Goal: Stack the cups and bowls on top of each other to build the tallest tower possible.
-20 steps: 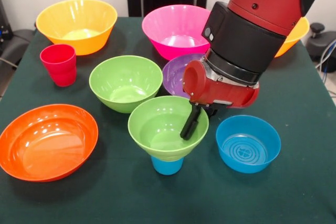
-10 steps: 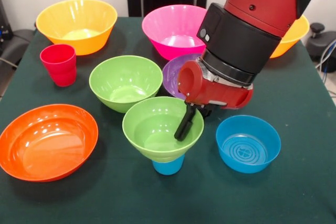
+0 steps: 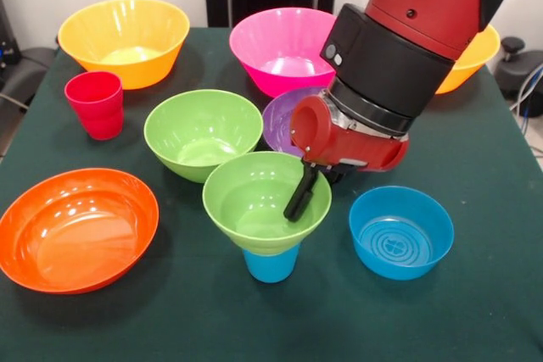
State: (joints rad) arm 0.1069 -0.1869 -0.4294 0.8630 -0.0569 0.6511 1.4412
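A green bowl (image 3: 254,201) is held just over the sky-blue cup (image 3: 271,264) near the table's front middle. My gripper (image 3: 302,201) is at this bowl's right rim. One black finger (image 3: 297,197) reaches inside the bowl and the other is hidden behind the rim, so the gripper looks shut on the rim. The red cup (image 3: 95,103) stands alone at the left. A second green bowl (image 3: 202,133) rests just behind the held one, and a purple bowl (image 3: 284,116) lies partly hidden under the arm.
On the dark green table (image 3: 475,311), a wide orange bowl (image 3: 76,226) lies at front left and a blue bowl (image 3: 400,231) at front right. A yellow bowl (image 3: 123,40), a pink bowl (image 3: 280,48) and another yellow bowl (image 3: 475,57) line the back.
The gripper and green bowl shifted left, then slightly back right. More of the blue cup shows beneath the bowl now.
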